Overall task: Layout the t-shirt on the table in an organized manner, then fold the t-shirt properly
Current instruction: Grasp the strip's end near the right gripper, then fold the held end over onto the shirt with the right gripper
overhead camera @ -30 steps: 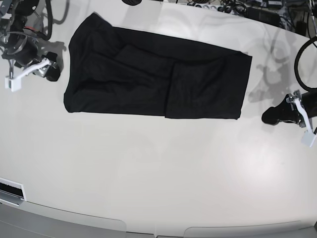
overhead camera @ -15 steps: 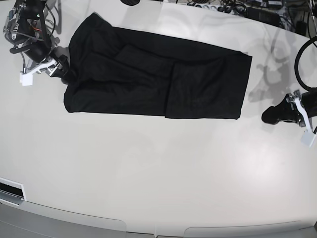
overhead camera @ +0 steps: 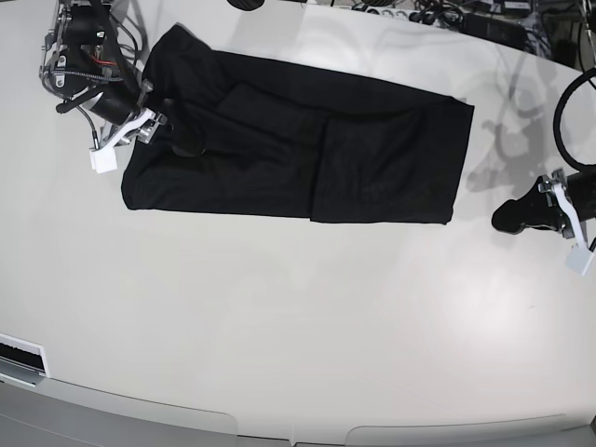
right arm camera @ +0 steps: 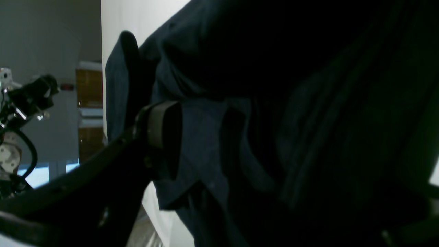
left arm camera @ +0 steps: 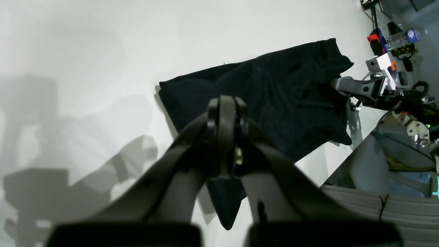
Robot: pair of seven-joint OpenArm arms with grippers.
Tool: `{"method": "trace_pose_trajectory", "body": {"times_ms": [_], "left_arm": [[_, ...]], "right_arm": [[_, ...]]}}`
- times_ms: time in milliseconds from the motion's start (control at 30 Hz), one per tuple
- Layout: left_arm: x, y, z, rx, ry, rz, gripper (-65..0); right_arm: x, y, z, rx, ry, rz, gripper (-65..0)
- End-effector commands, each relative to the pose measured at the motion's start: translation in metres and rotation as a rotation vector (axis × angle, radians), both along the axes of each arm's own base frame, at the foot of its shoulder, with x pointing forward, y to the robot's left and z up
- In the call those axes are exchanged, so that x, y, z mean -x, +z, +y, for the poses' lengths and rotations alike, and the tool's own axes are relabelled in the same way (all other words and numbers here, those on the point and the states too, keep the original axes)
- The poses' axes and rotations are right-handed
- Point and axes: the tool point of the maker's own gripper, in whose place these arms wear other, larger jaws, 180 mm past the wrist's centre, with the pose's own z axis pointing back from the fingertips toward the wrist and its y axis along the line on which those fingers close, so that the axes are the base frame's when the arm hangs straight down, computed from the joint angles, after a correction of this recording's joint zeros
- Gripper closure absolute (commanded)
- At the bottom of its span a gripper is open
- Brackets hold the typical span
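Right pincer [overhead camera: 182,144] has just moved from above the bare bench [overhead camera: 298,326] to above the shirt [overhead camera: 307,158], spread over its near edge; another fold looks imminent. Left pincer [overhead camera: 507,216] waits, pressed together.

No words, numbers or signs can be read in any of these pictures. The t-shirt [overhead camera: 298,149] is plain black with no print showing. A clear bottle [left arm camera: 404,36] at the far edge of the left wrist view has a blue label, maybe with writing on it, but it is too small and blurry to read.
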Motion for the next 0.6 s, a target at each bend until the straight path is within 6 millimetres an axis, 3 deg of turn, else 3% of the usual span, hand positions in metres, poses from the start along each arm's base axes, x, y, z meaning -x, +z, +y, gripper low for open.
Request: {"method": "trace_pose_trajectory", "body": {"times_ms": [0,300,367,467,500,567], "left_arm": [[-0.009,0.018,0.006,0.003,0.005,-0.058,0.0],[-0.009,0.019,0.006,0.003,0.005,-0.058,0.0],[-0.009,0.018,0.006,0.003,0.005,-0.058,0.0],[-0.009,0.019,0.006,0.003,0.005,-0.058,0.0],[-0.009,0.019,0.006,0.003,0.005,-0.058,0.0],[-0.009,0.018,0.006,0.003,0.005,-0.058,0.0]], "right_arm": [[-0.004,0.001,0.001,0.011,0.008,-0.006,-39.0],[-0.02,-0.002,0.009,0.062,0.013,-0.03,-38.4],[-0.019,-0.004,0.008,0.077,0.021,-0.026,-31.3],[-0.019,-0.005,0.007,0.09,0.026,-0.022,-3.4],[-0.018,-0.005,0.007,0.09,0.026,-0.021,0.0],[-0.02,-0.004,0.006,0.093,0.026,-0.027,0.0]]}}
